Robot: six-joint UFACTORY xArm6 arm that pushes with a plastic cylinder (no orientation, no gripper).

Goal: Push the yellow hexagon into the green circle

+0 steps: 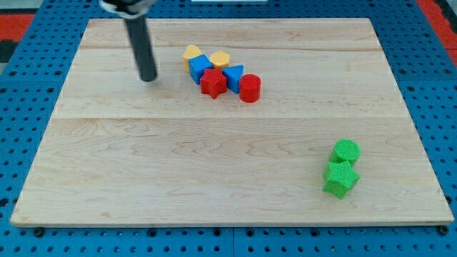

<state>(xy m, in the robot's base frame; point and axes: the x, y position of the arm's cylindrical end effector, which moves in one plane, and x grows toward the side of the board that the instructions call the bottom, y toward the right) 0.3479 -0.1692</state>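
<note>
Eight small coloured blocks lie on the pale wooden worktop point(143, 164), and my tool, a straight dark rod with nothing to open, close or hold, stands among none of them. My tip point(148, 78) rests on bare wood toward the view's top left, touching nothing.

Nearest, to the view's right of my tip, is a tight cluster of six. First comes the orange-yellow rounded block point(191, 54), its exact shape hard to make out, with the blue cube-like block point(201, 68) just below it. Against these sits the red star-shaped block point(213, 83). The yellow hexagon point(220, 59), the task's block, lies at the cluster's upper edge, touching the blue block. Further right are the blue triangular block point(233, 76) and the red cylinder point(250, 88).

Well apart, far toward the view's bottom right, the green circle point(346, 151) sits touching the green star-shaped block point(340, 178) below it.
</note>
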